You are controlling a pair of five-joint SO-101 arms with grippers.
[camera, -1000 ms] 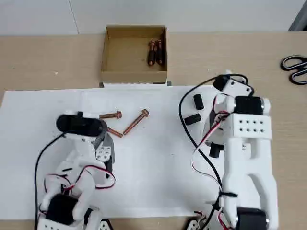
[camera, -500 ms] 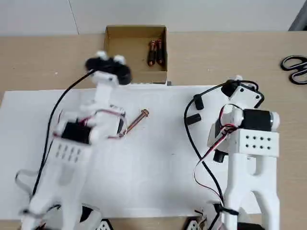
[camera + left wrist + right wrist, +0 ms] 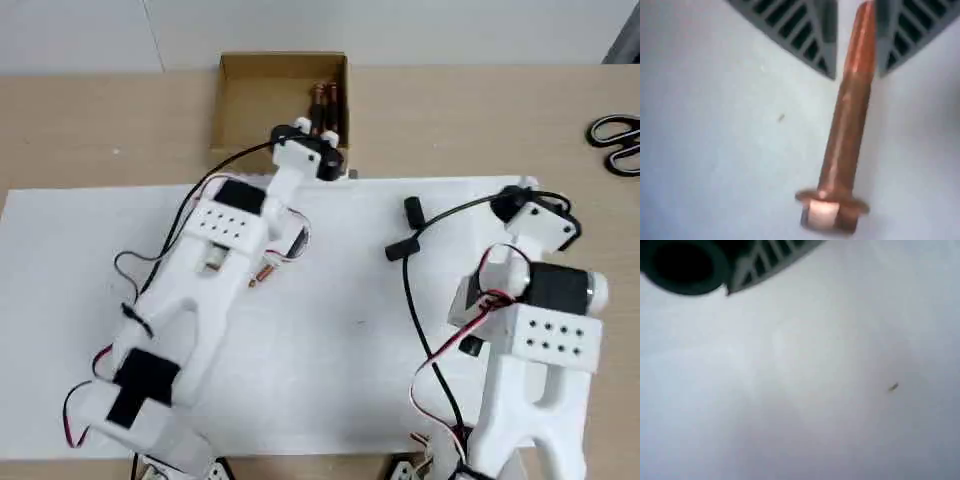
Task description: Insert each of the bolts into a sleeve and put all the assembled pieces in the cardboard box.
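On the left half of the white paper sheet [image 3: 340, 380], the left arm [image 3: 215, 260] stretches from the near edge toward the far middle, its wrist end over the near right corner of the cardboard box [image 3: 240, 110]. The left gripper [image 3: 856, 75] is parted, with the plain end of a copper bolt [image 3: 845, 140] between its grey fingers [image 3: 805, 30]. The shank lies close against one finger and a gap separates it from the other, while the flanged head points away from the claw. Whether the bolt rests on the paper or hangs above it cannot be told. From the high view a copper shaft [image 3: 264, 271] pokes out from under that arm, and it cannot be told whether this is the same bolt. The box sits on the wooden table [image 3: 100, 120] just beyond the paper's far edge, with two assembled pieces [image 3: 325, 100] against its right wall. Right of centre, two loose black sleeves [image 3: 412, 210] [image 3: 401, 248] lie near each other but apart. The right arm [image 3: 540, 340] stands over the paper's right side. A black sleeve [image 3: 685, 265] sits end-on hard by the right gripper [image 3: 732, 277], but whether that claw grips it cannot be told. Scissors [image 3: 615, 145] lie at the far right on the table.
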